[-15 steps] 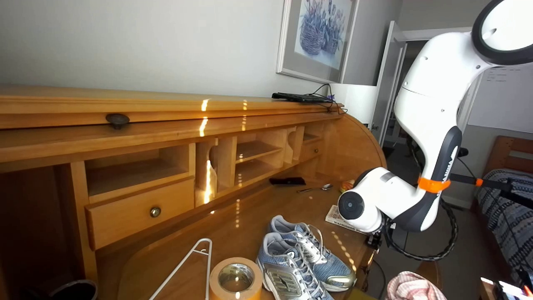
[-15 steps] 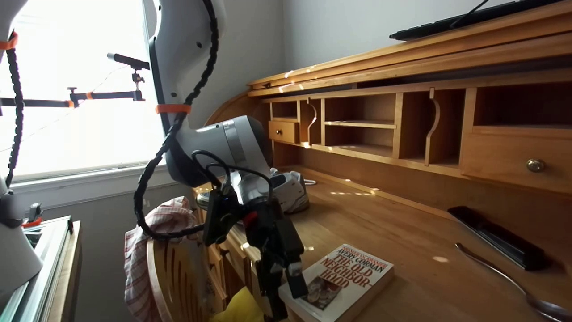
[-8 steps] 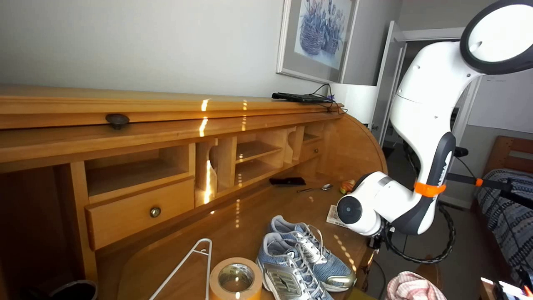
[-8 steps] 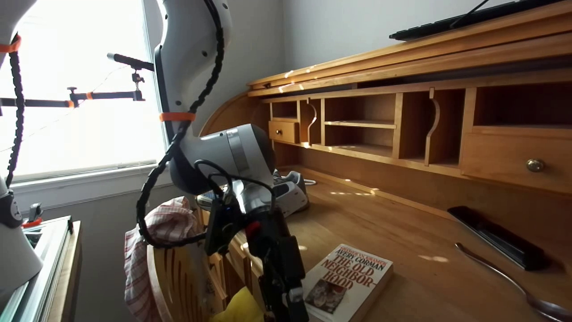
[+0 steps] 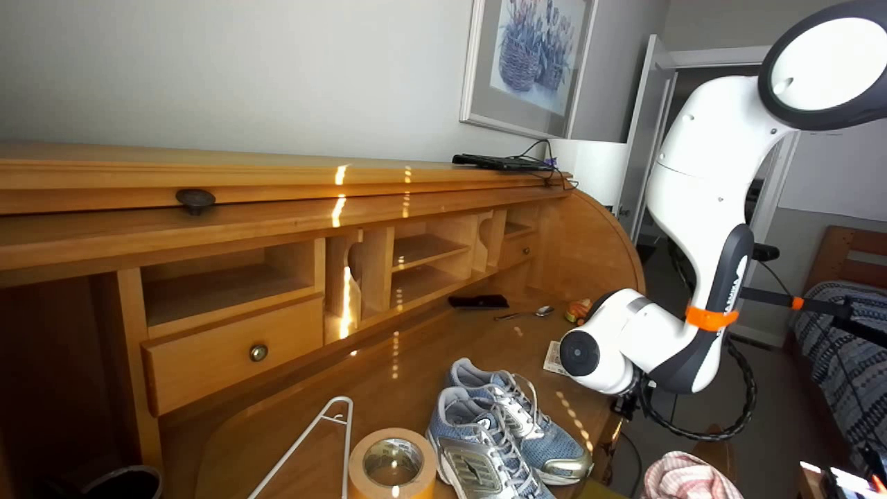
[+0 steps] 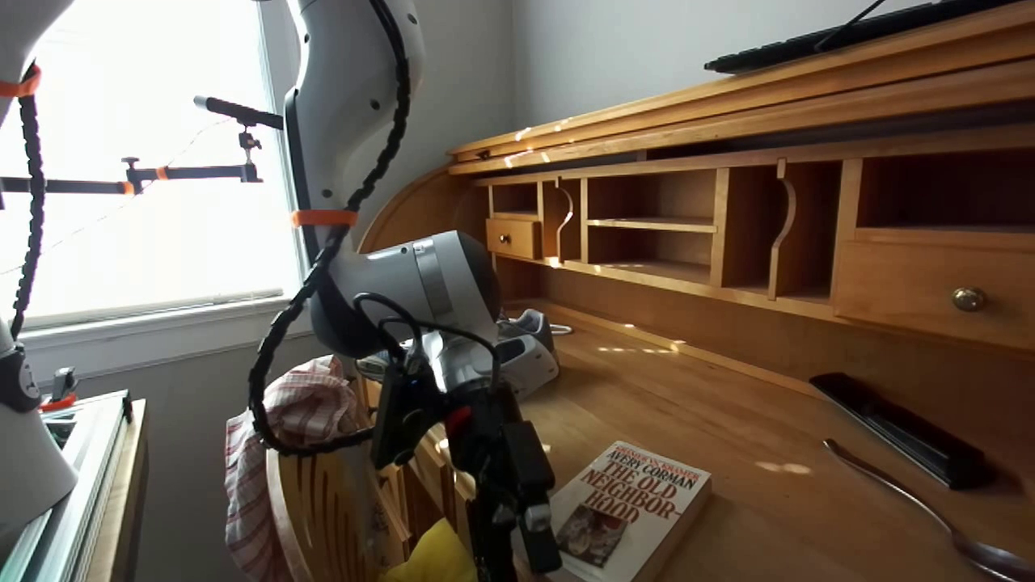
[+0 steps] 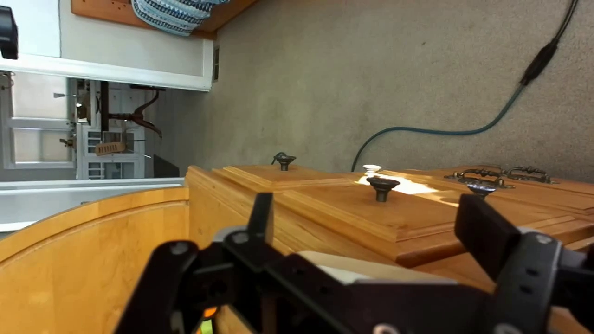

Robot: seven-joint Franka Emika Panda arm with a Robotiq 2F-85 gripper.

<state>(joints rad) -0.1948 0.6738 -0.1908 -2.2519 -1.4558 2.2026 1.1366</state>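
I have the gripper (image 7: 369, 220) with its fingers (image 7: 261, 215) spread wide and nothing between them in the wrist view. In an exterior view it hangs low by the front edge of the desk (image 6: 711, 388), close beside the paperback (image 6: 635, 517) titled The Old Neighborhood, which lies flat, cover up, near that edge; I can't tell from here whether they touch. Looking past the fingers I see drawer fronts (image 7: 343, 204), one dark knob (image 7: 382, 188) sitting between the tips in my line of sight, and beyond those a cable (image 7: 431, 131) on the carpet (image 7: 301, 83). Across the desk from the paperback lie a spoon (image 6: 982, 554) and a long black object (image 6: 901, 432). Farther along are a pair of running shoes (image 5: 499, 430), with a roll of tape (image 5: 395, 491) beside them and then a white hanger (image 5: 348, 443). Pigeonholes (image 6: 717, 234) line the desk's back, and a black keyboard (image 6: 865, 32) rests on top. Beyond, a framed picture (image 5: 533, 62) hangs on the wall (image 5: 208, 76), and a bed (image 5: 849, 339) stands farther off.
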